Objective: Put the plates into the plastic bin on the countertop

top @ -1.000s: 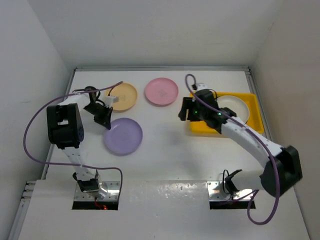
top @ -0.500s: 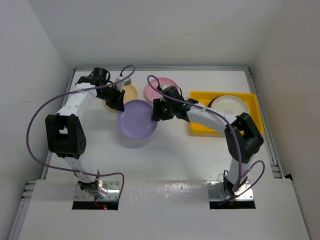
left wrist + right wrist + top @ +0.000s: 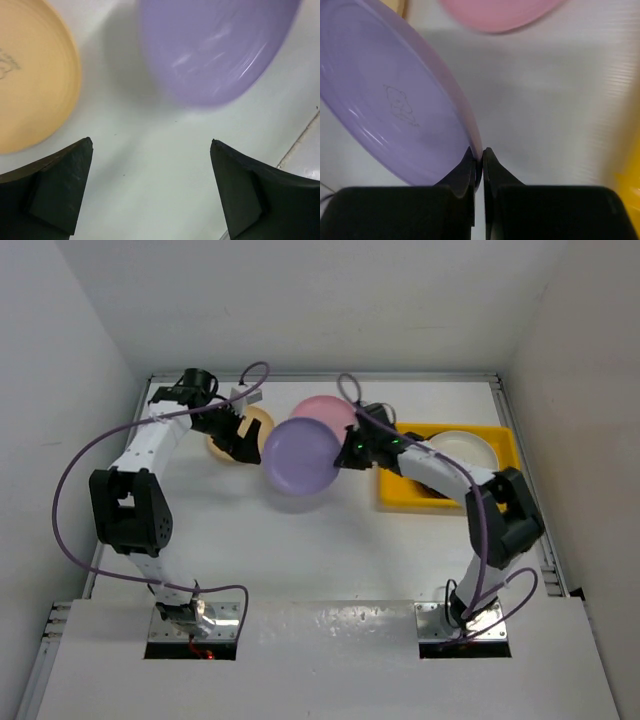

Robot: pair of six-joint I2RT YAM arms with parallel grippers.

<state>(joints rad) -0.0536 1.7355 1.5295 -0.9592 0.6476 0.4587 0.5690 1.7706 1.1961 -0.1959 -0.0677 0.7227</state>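
My right gripper (image 3: 345,453) (image 3: 479,155) is shut on the rim of the purple plate (image 3: 302,456) (image 3: 395,105), which hangs tilted above the countertop (image 3: 330,550). The same purple plate (image 3: 215,47) shows ahead of my left gripper (image 3: 243,445) (image 3: 150,145), which stands wide open with nothing between its fingers. A yellow-orange plate (image 3: 258,422) (image 3: 30,75) lies beside the left gripper. Partly behind the purple one lies a pink plate (image 3: 325,408) (image 3: 500,12). The yellow plastic bin (image 3: 500,455) at the right holds a cream plate (image 3: 462,450).
White walls enclose the countertop on three sides, and a thin metal edge (image 3: 520,460) runs along its right side. Purple cables (image 3: 75,480) loop off both arms. The arm bases sit at the near edge.
The left gripper has let go of the purple plate and opened wide. The right gripper has shut on the plate's rim and carries it up and to the right.
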